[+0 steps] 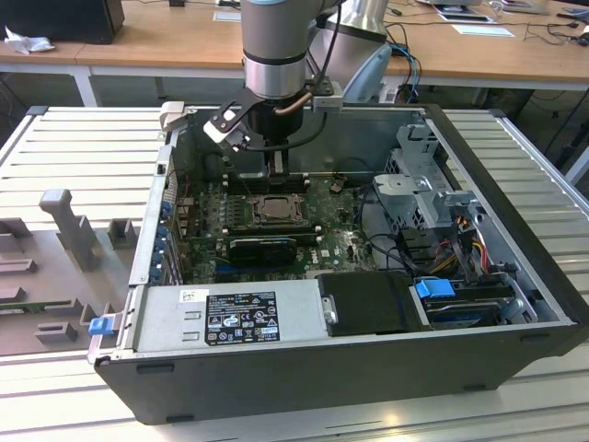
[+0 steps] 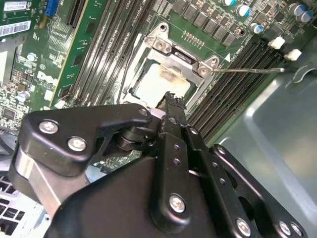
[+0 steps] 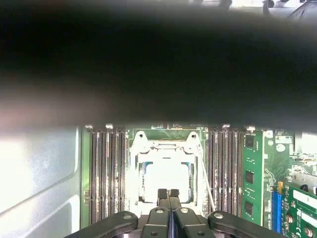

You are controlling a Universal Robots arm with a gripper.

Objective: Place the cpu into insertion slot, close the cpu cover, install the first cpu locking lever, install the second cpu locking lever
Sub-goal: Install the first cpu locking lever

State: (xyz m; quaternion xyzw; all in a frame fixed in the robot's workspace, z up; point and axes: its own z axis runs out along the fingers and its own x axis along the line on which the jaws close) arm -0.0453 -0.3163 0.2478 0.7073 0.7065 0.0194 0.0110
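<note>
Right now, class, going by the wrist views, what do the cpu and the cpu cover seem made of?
The cpu: pale metal top, likely matt, with dull sheen and brownish smears. The cpu cover: bare silvery metal, perhaps steel, with bright glints at its edges.

I am seeing a cover (image 2: 184,58) of shiny grey metal, a cpu (image 2: 158,85) looking pale and smooth, and a gripper (image 2: 171,101) looking matt black.

Exterior view high, looking down into the open computer case (image 1: 350,373), both wrist views close over the shared insertion slot (image 2: 144,79) (image 3: 166,147)
</note>
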